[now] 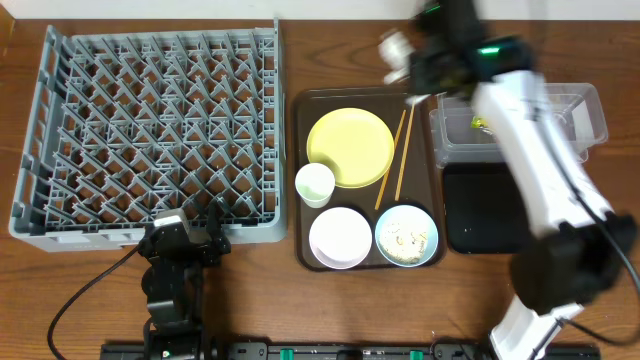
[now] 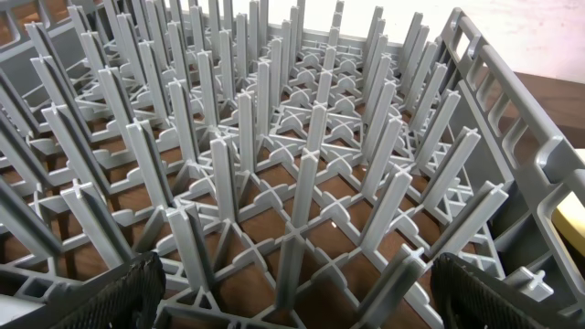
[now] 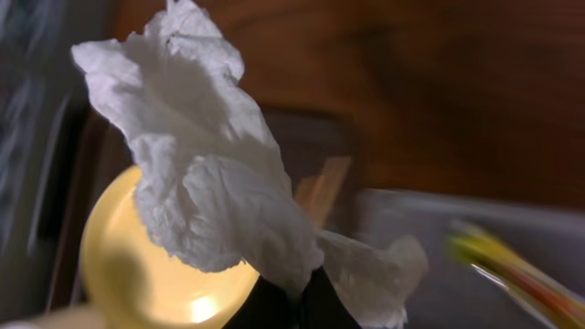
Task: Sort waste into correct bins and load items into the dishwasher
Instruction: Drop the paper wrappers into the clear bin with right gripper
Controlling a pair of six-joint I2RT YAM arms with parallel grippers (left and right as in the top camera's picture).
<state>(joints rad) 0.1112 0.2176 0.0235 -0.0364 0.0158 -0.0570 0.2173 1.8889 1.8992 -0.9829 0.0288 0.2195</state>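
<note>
Right hand (image 3: 294, 306), clamped on the crumpled white paper (image 3: 210, 164), hangs near the far edge of the serving tray (image 1: 298, 150), beside the clear tub (image 1: 592, 110). Left hand (image 2: 292, 292), fingers spread apart, rests at the near edge of the dish rack (image 1: 150, 120).

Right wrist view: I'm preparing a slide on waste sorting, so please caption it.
Right gripper pinching crumpled white paper, with the yellow plate blurred behind it.

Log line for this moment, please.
right gripper: shut on paper, aloft by tub | left gripper: open at rack | wrapper: in tub | plate: on tray, unloaded | rice: in blue bowl
</note>
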